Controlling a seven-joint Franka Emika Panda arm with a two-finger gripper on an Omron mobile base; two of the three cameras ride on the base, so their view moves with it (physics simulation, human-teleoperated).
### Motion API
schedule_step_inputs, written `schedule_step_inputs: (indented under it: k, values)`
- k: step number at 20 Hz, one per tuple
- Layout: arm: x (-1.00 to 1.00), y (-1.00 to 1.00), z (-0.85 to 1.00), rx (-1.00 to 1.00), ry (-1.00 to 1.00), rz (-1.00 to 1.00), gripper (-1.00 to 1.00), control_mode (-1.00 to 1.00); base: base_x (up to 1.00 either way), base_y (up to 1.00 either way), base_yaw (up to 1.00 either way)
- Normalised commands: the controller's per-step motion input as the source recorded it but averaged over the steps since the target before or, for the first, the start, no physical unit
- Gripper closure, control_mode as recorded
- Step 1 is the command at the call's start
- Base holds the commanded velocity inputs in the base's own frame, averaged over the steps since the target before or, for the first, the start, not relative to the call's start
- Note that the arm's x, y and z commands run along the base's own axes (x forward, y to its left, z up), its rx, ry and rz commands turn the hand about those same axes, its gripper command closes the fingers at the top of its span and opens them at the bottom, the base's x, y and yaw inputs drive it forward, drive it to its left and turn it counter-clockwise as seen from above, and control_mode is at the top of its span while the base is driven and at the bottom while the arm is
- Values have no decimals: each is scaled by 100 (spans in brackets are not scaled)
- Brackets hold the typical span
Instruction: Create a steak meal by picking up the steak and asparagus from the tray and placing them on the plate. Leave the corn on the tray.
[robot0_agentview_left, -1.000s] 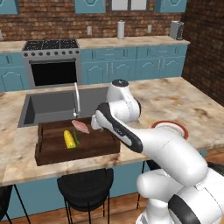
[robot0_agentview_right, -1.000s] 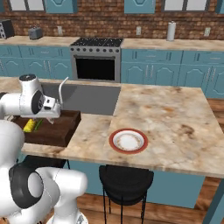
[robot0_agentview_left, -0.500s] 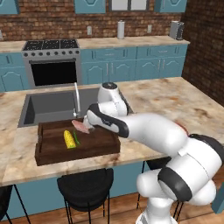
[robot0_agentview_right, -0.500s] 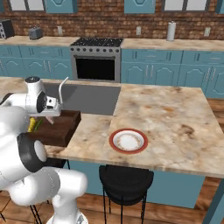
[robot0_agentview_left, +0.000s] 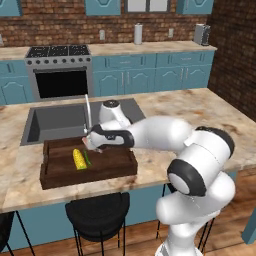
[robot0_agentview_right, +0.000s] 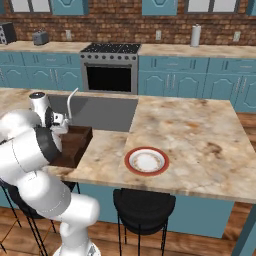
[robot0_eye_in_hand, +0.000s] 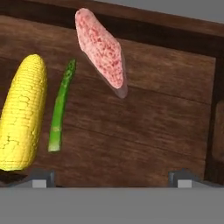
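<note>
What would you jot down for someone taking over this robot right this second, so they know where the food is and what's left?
Hand: low over the tray, holding nothing; its fingers stand wide apart, so it looks open.
Steak, asparagus and corn all lie in the tray, the asparagus between the other two.
Plate: on the counter to the tray's right, bare.
Done: nothing moved yet.
Left: carry the steak and the asparagus to the plate; leave the corn.

The tray (robot0_eye_in_hand: 144, 127) is dark, matt grained wood. On it, the corn (robot0_eye_in_hand: 21, 118) looks bumpy, the asparagus (robot0_eye_in_hand: 60, 107) smooth, the steak (robot0_eye_in_hand: 100, 50) mottled and rough.
</note>
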Motion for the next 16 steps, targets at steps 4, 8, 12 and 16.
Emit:
schedule_step_inputs:
  k: [4, 8, 12, 16]
  values:
    - [43, 21, -32, -5, 4, 0, -100, -100, 0, 0, 0]
    - [40, 4, -29, -4, 5, 0, -100, -100, 0, 0, 0]
    - [44, 3, -28, -3, 3, 0, -100, -100, 0, 0, 0]
    - [47, 19, -28, -4, 0, 0, -100, -100, 0, 0, 0]
